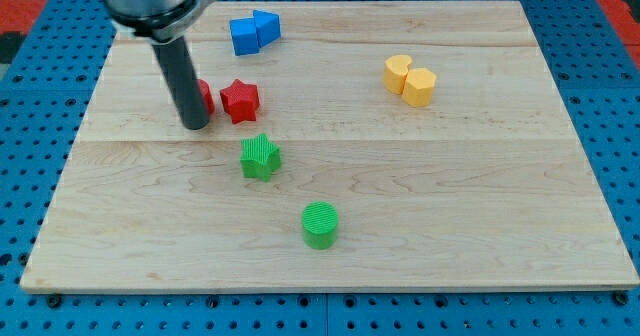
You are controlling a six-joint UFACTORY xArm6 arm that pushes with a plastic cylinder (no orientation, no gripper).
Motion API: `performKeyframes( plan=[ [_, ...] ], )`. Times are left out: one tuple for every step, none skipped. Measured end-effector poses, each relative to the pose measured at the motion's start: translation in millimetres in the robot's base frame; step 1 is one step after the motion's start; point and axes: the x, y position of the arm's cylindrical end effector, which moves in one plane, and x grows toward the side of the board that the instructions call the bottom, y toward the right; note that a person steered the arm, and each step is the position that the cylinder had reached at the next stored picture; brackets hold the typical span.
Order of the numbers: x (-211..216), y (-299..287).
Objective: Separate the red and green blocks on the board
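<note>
- A pale wooden desk [420, 176] lies over a blue pegboard floor that shows on every side.
- My arm comes in from the view's top left, and its dark rod stands nearly upright; it is a plain rod with nothing to open or close, and it holds nothing.
- My tip [196, 125] is down on the desk, touching or just in front of a partly hidden red block [205, 97].
- The red star [240, 100] sits just to the view's right of that block.
- The green star [260, 157] lies near, below the red star; the green cylinder [320, 225] is further down.
- Two blue blocks [253, 31] touch near the top.
- Two yellow blocks [410, 79] touch at upper right.
</note>
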Motion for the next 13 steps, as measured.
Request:
performKeyframes(
  plan=[
    [29, 48],
    [44, 112],
    [93, 143],
    [29, 142],
    [44, 95],
    [51, 79],
    [80, 79],
    [98, 101],
    [69, 85],
    [85, 32],
    [106, 49],
    [114, 77],
    [112, 64]
  ],
)
